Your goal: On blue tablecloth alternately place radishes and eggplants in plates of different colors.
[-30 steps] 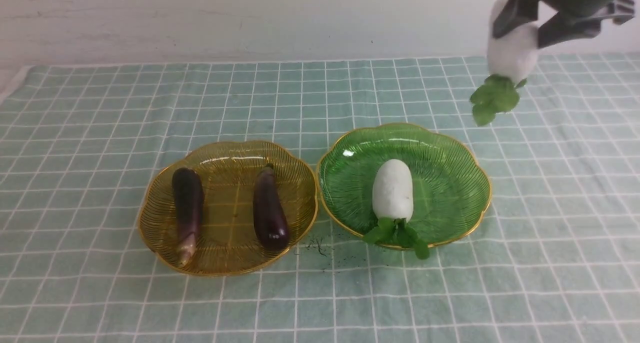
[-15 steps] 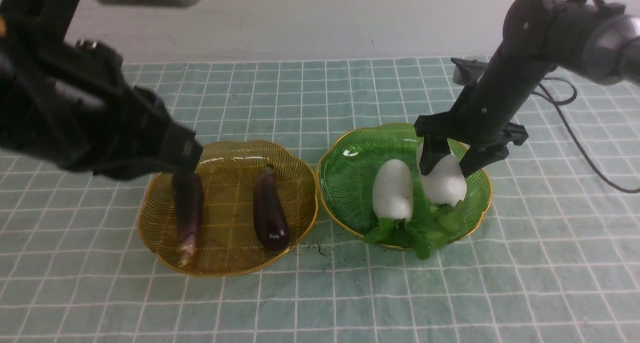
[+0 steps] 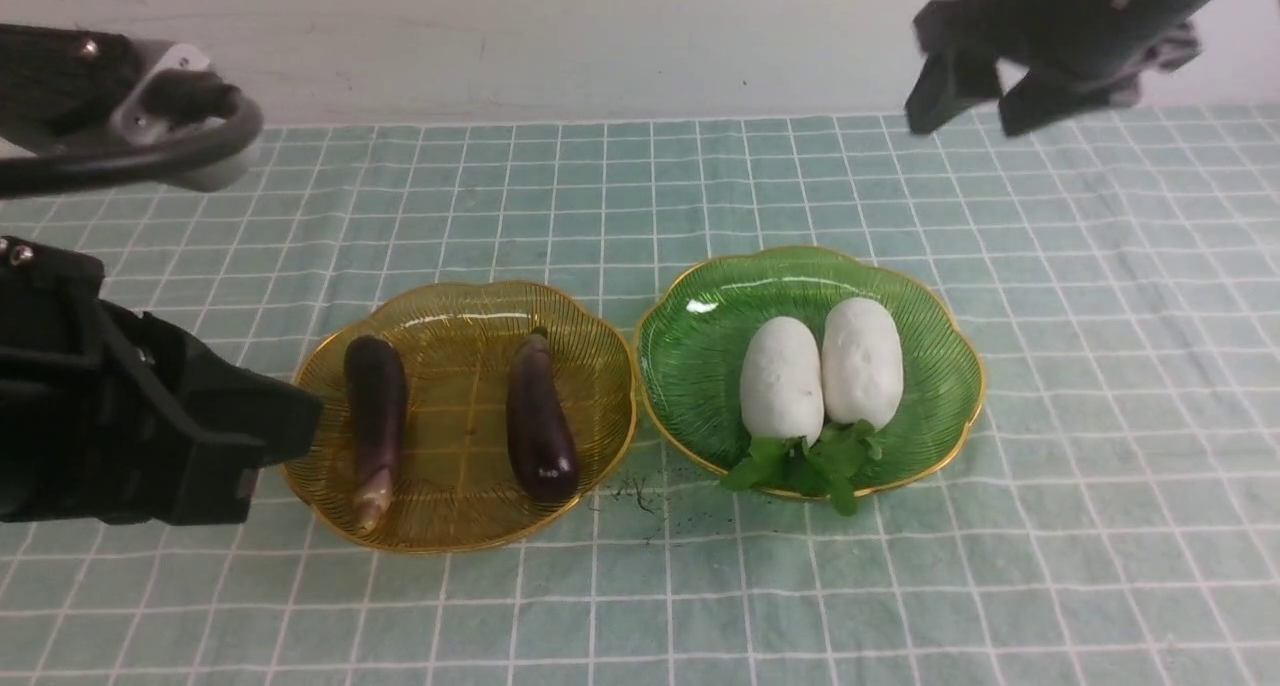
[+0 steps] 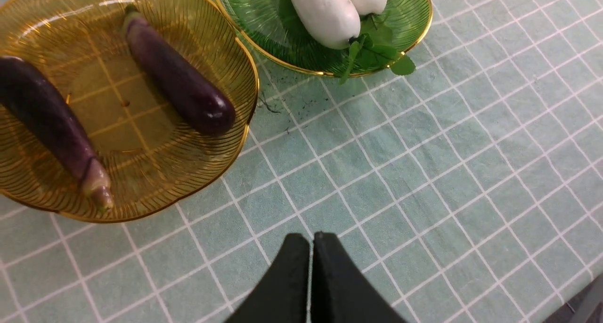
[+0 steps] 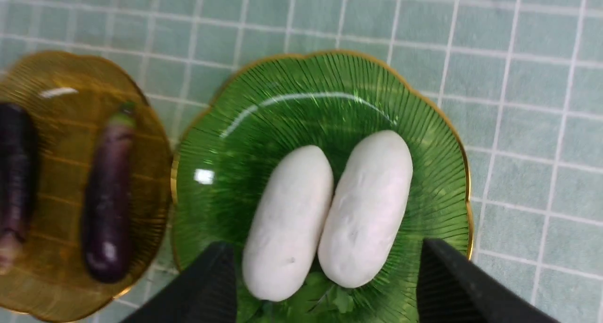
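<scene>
Right tool [image 3: 968, 116] open and empty, jaws wide apart, up in the air at 1 o'clock of the green plate [image 3: 700, 306], well clear of it. Left tool [image 4: 311, 240] closed, fingers pressed together, holding nothing, over the blue tablecloth [image 3: 1100, 416] at 9 o'clock of the amber plate [image 3: 460, 311], near its rim.

Green plate holds 2 radishes side by side, touching: 9 o'clock radish [image 3: 782, 376] and 3 o'clock radish [image 3: 862, 361]. Leafy tops [image 3: 810, 461] point to 6 o'clock, over the rim.

Amber plate sits at 9 o'clock of the green plate, rims almost touching. It holds 2 eggplants lying apart: 9 o'clock eggplant [image 3: 375, 396] with its pale stem end at 6 o'clock, and 3 o'clock eggplant [image 3: 540, 416] with its stem at 12 o'clock. Dark specks [image 3: 635, 491] on the cloth between the plates.
</scene>
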